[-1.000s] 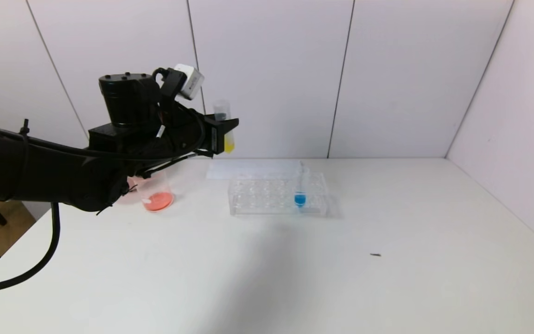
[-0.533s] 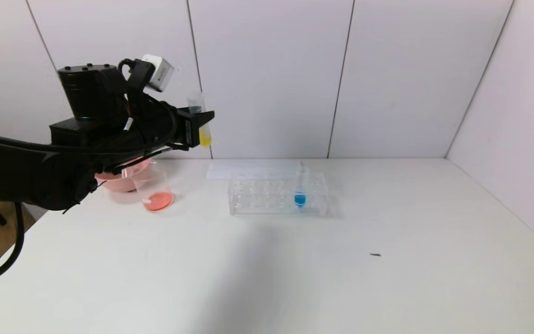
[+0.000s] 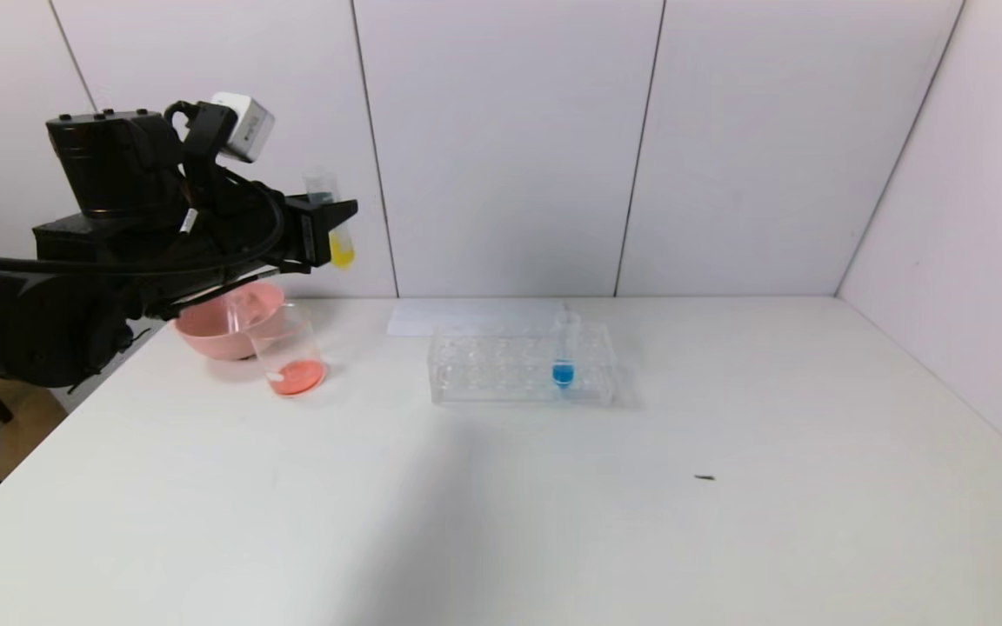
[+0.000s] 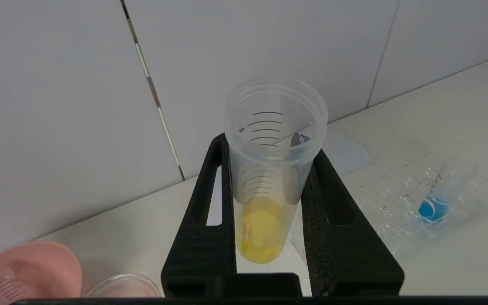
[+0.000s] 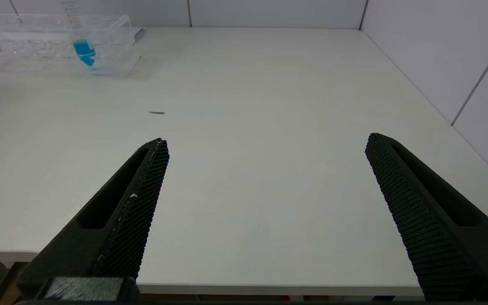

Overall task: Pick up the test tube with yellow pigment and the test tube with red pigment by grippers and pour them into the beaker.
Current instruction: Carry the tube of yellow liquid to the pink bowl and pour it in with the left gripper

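The white surface takes up most of the scene, with the left arm reaching in high over its far left corner. Next down in size is the clear tube rack sitting near the back middle, with one blue-liquid tube standing upright in it. Left of the rack there's a pink bowl, and the beaker sits just in front of it, touching or nearly so, with a bit of red-orange liquid in the bottom. The left pincer is up in the air above and slightly right of the beaker, clamped on the test tube with yellow pigment, which is roughly upright with the yellow pooled at its rounded bottom; the wrist view shows both black fingers pressed against its sides. The right pincer hangs low at the near edge of the surface, jaws spread wide, nothing in them.
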Available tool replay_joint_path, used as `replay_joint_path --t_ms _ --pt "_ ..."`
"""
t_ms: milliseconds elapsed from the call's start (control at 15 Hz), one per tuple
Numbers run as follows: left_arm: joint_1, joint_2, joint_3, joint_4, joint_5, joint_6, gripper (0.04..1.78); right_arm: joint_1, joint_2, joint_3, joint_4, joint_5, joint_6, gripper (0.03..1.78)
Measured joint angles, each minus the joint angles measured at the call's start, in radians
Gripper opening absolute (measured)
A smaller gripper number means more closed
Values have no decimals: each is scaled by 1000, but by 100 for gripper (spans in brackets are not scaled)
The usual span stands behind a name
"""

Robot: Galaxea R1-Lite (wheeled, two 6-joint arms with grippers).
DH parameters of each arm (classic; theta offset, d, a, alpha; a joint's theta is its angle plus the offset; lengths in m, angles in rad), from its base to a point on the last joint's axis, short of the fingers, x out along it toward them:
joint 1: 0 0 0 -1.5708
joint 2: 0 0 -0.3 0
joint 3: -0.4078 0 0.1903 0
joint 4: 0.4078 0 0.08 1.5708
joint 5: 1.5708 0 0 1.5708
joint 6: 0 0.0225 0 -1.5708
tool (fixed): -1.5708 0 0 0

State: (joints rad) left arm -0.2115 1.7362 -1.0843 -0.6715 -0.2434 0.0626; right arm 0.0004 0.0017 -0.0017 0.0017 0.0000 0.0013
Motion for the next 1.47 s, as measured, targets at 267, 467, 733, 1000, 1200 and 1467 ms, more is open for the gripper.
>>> replay_joint_path --t_ms 267,467,733,1000,1200,1467 --pt "49 -5 13 3 -3 2 46 0 0 0 0 0 0 170" --pt "88 -9 22 0 -11 -2 46 0 0 0 0 0 0 170" --pt "137 -11 34 1 -17 -8 46 0 0 0 0 0 0 170" --pt "191 -15 45 1 -34 -9 46 0 0 0 0 0 0 170" --pt "232 -19 52 1 -61 -10 46 0 0 0 0 0 0 170" --pt "278 -20 60 2 -68 -9 46 0 0 0 0 0 0 170"
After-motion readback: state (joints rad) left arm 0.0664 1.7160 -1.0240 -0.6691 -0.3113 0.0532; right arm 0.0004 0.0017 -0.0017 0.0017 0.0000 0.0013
